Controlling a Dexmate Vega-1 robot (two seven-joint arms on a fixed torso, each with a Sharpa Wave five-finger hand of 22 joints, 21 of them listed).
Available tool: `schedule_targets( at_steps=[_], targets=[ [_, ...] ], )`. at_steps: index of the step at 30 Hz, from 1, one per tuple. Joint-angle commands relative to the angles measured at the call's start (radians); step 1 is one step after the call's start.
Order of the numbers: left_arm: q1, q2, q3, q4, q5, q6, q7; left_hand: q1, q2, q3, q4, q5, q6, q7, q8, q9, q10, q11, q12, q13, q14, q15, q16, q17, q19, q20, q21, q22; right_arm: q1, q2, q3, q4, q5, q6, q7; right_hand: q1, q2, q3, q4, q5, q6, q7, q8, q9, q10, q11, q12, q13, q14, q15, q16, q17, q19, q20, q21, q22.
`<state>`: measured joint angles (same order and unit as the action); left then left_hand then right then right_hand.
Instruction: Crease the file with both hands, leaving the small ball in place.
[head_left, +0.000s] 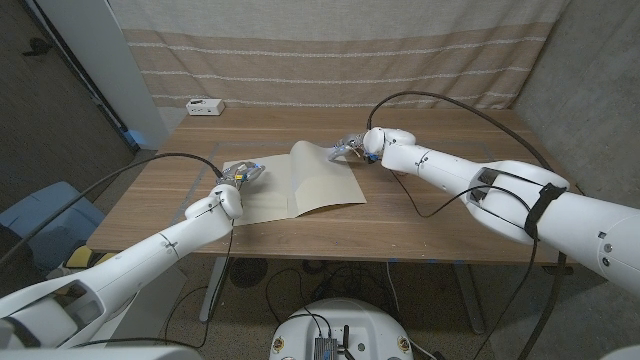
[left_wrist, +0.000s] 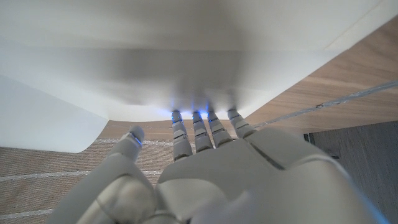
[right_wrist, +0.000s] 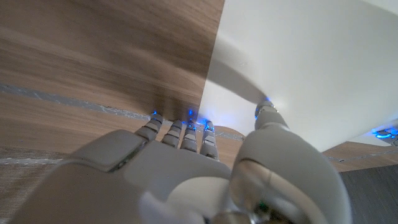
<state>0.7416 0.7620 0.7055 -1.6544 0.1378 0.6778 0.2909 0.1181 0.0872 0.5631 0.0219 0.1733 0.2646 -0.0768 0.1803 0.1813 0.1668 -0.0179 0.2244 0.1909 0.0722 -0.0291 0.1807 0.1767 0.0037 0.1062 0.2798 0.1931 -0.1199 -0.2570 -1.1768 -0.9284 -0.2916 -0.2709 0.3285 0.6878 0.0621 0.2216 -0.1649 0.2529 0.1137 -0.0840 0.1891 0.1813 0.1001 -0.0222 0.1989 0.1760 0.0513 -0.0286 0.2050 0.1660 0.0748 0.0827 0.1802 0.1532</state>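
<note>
Two hands at one cream file (head_left: 310, 190), open on the wooden table (head_left: 430, 225), near leaf flat, middle humped up toward the far side.

Nearest, left hand (head_left: 243, 176) at the file's left edge. From the left wrist: hand (left_wrist: 249, 174) stretched out, fingers (left_wrist: 198, 127) straight and close together, tips on the file's flat left leaf, thumb apart and off the sheet. Touching for certain; not gripping.

Farther back, right hand (head_left: 352, 148) at the lifted far-right corner. From the right wrist: hand (right_wrist: 186, 180) with fingers together at the file's (right_wrist: 311, 62) edge against the wood, thumb (right_wrist: 267, 118) pressed on the sheet's face, not yet pinching that edge.

Beyond, near the far-left corner, a small white box (head_left: 205, 105); behind the table, a striped curtain (head_left: 330, 50).
</note>
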Motion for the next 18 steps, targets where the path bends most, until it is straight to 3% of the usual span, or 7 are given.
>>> schedule_targets(
  at_steps=[1,5,8,12,14,16,18],
  targets=[
    [0.004,-0.004,-0.011,0.010,-0.013,-0.040,0.000,-0.013,-0.001,0.000,0.006,0.003,-0.011,-0.002,-0.001,0.000,-0.012,-0.005,-0.007,0.002,-0.012,-0.005,-0.004,0.002,0.006,-0.006,0.002,0.002,-0.074,-0.085,-0.047,-0.209,-0.194,-0.039,-0.148,0.155,-0.037,0.029,-0.012,0.053,0.025,0.004,0.015,0.004,0.147,-0.013,0.032,0.014,0.164,-0.045,0.029,0.017,0.227,-0.068,0.042,0.019],
    [0.009,-0.002,-0.016,0.007,-0.019,-0.043,-0.001,-0.016,-0.001,-0.001,0.008,0.003,-0.016,-0.004,-0.002,0.000,-0.018,-0.008,-0.010,0.002,-0.020,-0.008,-0.005,0.001,0.006,-0.007,0.001,0.002,-0.112,-0.103,-0.049,-0.228,-0.273,-0.043,-0.269,0.295,-0.034,0.069,-0.009,0.094,0.126,-0.028,0.032,0.002,0.297,-0.050,0.060,0.020,0.366,-0.124,0.081,0.039,0.341,-0.093,0.061,0.022],
    [0.013,0.000,-0.019,0.005,-0.021,-0.048,0.000,-0.018,-0.002,-0.002,0.009,0.003,-0.018,-0.004,-0.002,0.000,-0.023,-0.012,-0.012,0.002,-0.025,-0.009,-0.006,0.001,0.005,-0.009,0.000,0.002,-0.135,-0.102,-0.039,-0.223,-0.307,-0.053,-0.334,0.338,-0.033,0.081,-0.002,0.109,0.144,-0.047,0.027,0.001,0.316,-0.075,0.053,0.022,0.492,-0.167,0.131,0.064,0.413,-0.107,0.080,0.026],
    [0.017,0.000,-0.022,0.002,-0.022,-0.049,0.003,-0.022,-0.004,-0.004,0.010,0.003,-0.025,-0.007,-0.003,0.000,-0.030,-0.014,-0.015,0.002,-0.033,-0.012,-0.007,0.000,0.004,-0.010,-0.002,0.002,-0.160,-0.085,-0.026,-0.214,-0.338,-0.112,-0.378,0.412,-0.046,0.044,-0.003,0.114,0.145,-0.068,0.013,0.003,0.274,-0.081,0.011,0.027,0.604,-0.187,0.269,0.188,0.591,-0.100,0.143,0.036],
    [0.018,0.003,-0.022,0.002,-0.022,-0.056,0.001,-0.022,-0.005,-0.004,0.010,0.004,-0.026,-0.007,-0.003,0.000,-0.032,-0.015,-0.016,0.002,-0.036,-0.013,-0.008,0.000,0.004,-0.011,-0.002,0.002,-0.170,-0.081,-0.016,-0.207,-0.337,-0.117,-0.397,0.502,-0.041,0.031,-0.008,0.110,0.146,-0.064,0.009,0.004,0.261,-0.073,0.003,0.032,0.666,-0.194,0.367,0.283,0.683,-0.151,0.191,0.048],
    [0.019,0.002,-0.022,0.000,-0.022,-0.052,0.001,-0.024,-0.006,-0.005,0.011,0.004,-0.028,-0.008,-0.003,0.000,-0.036,-0.015,-0.017,0.002,-0.039,-0.013,-0.008,0.000,0.004,-0.014,-0.002,0.002,-0.187,-0.086,-0.005,-0.217,-0.343,-0.124,-0.435,0.578,-0.036,0.023,-0.010,0.098,0.163,-0.057,0.009,0.005,0.271,-0.066,0.006,0.034,0.719,-0.200,0.444,0.359,0.742,-0.173,0.243,0.071],
    [0.019,0.001,-0.022,-0.001,-0.021,-0.048,0.003,-0.024,-0.006,-0.005,0.011,0.004,-0.031,-0.007,-0.003,0.000,-0.040,-0.016,-0.019,0.002,-0.041,-0.014,-0.008,0.000,0.004,-0.014,-0.003,0.002,-0.205,-0.090,0.013,-0.232,-0.339,-0.126,-0.471,0.624,-0.025,0.021,-0.009,0.089,0.181,-0.051,0.011,0.005,0.285,-0.062,0.009,0.035,0.760,-0.204,0.490,0.407,0.763,-0.171,0.279,0.091]
  ],
)
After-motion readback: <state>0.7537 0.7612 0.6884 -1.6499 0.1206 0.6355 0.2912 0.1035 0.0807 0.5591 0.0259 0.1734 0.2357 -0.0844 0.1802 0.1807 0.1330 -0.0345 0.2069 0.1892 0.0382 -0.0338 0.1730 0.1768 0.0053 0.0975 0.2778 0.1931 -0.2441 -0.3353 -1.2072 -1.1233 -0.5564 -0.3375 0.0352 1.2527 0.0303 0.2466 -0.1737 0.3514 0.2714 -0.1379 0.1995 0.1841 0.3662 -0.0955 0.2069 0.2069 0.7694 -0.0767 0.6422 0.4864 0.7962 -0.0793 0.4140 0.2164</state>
